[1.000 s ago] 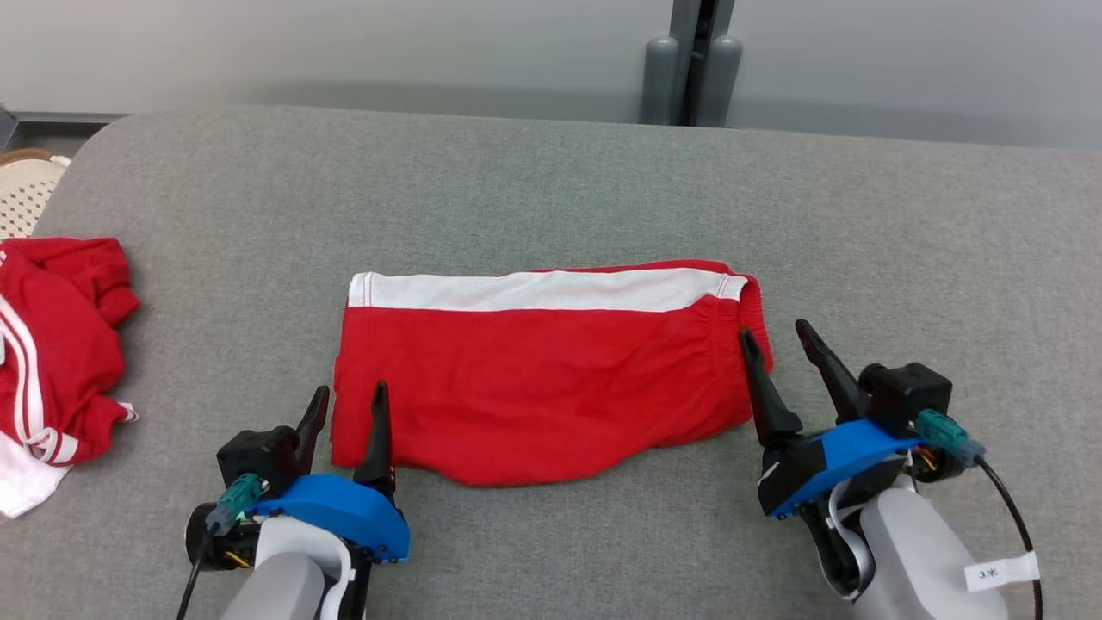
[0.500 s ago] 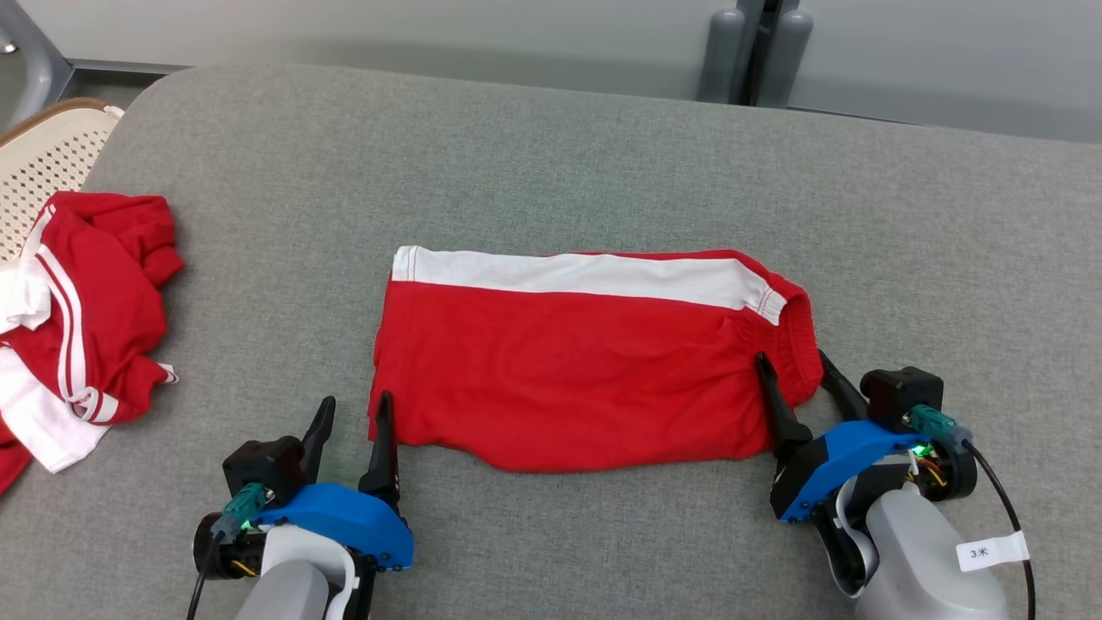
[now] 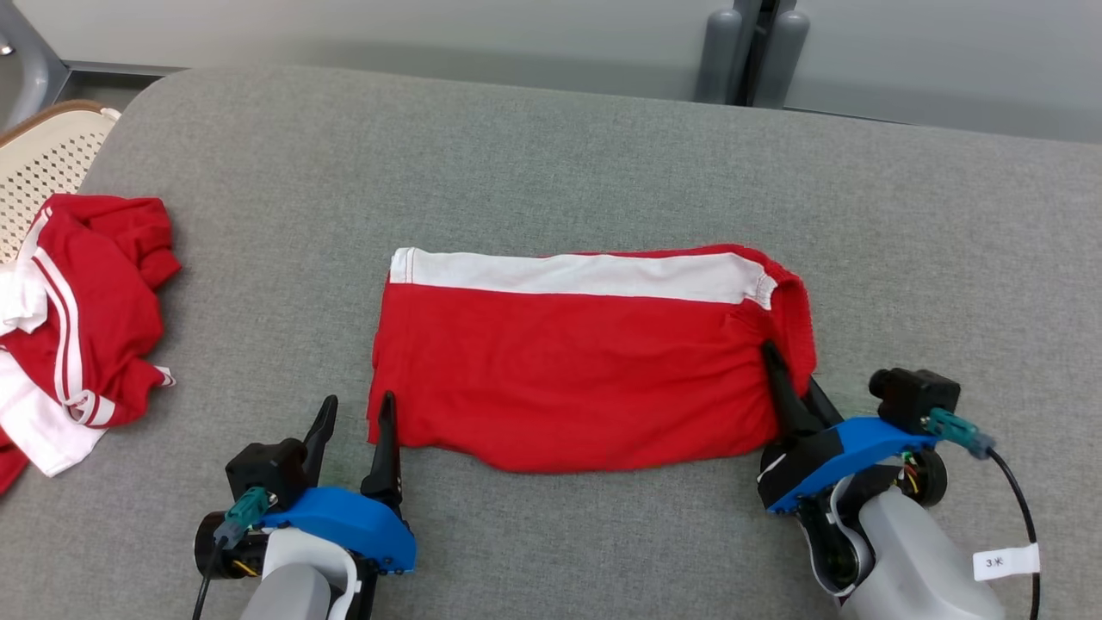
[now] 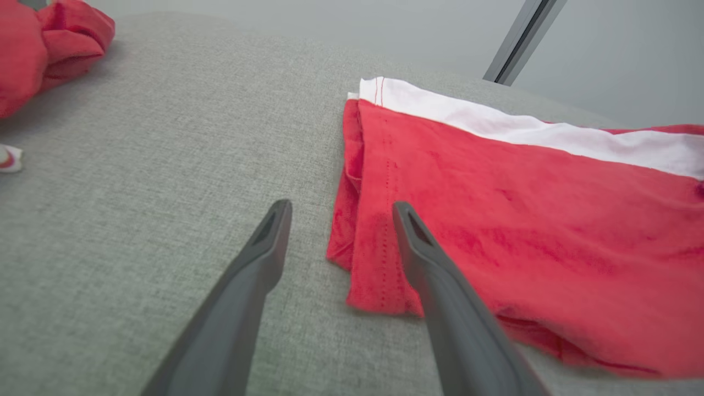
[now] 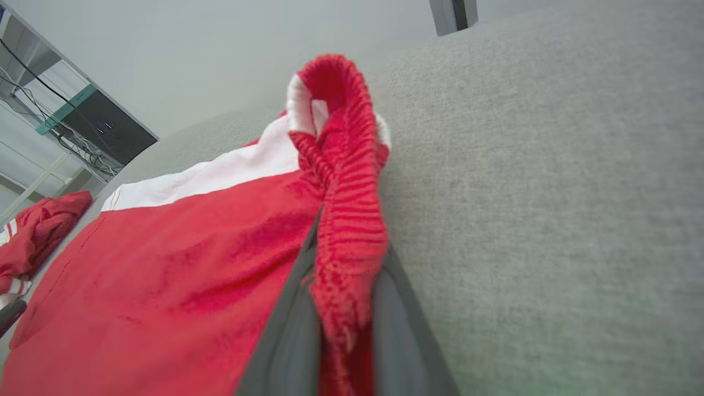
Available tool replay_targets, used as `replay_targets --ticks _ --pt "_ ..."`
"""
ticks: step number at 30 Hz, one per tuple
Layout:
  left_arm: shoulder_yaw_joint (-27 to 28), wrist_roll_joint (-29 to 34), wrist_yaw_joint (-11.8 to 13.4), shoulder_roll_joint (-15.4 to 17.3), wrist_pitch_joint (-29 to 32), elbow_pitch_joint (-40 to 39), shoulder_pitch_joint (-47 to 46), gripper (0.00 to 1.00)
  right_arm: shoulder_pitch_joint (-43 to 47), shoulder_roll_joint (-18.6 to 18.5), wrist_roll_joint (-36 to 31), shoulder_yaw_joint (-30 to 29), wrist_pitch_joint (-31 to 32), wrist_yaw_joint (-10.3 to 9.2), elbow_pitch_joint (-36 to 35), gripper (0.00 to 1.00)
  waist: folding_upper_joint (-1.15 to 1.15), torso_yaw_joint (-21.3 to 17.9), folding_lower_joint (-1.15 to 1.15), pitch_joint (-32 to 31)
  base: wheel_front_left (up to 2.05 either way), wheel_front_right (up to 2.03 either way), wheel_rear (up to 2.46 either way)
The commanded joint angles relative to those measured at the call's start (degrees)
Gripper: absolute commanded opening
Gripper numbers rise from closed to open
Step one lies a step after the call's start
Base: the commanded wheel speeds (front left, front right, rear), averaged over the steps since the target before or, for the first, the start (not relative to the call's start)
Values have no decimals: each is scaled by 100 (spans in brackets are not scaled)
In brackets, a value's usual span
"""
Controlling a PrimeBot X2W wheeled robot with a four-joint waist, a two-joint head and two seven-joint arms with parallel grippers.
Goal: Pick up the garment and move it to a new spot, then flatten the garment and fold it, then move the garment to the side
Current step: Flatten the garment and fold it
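Observation:
The garment, red shorts with a white band along the far edge, lies folded flat in the middle of the grey table. My right gripper is shut on its elastic waistband at the right end, and the pinched cloth stands up in a ridge between the fingers. My left gripper is open at the garment's near left corner. Its one finger is over the red hem and the other finger is over bare table.
A second red and white garment lies crumpled at the table's left edge. A cream perforated basket stands beyond that edge. A grey post rises behind the table's far side.
The right gripper slid forward over the waistband and shut on it, bunching that end upward. The left gripper stayed open in place. The camera shifted early on.

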Motion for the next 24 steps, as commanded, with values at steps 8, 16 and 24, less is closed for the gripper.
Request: replay_targets --ticks 8,16,24 --pt "80 192 -91 -32 -16 25 239 100 494 -49 -219 -1083 10 -6 -138 0 0 -174 0 -169 0 0 0" --pt "-70 286 -127 -44 -16 109 407 100 460 -215 -583 -1845 5 -1 -455 0 0 -368 0 -350 0 0 0" --pt "-375 82 -143 -51 -16 98 342 100 165 -7 -136 -809 263 -1 -716 0 0 -146 0 -419 0 0 0"
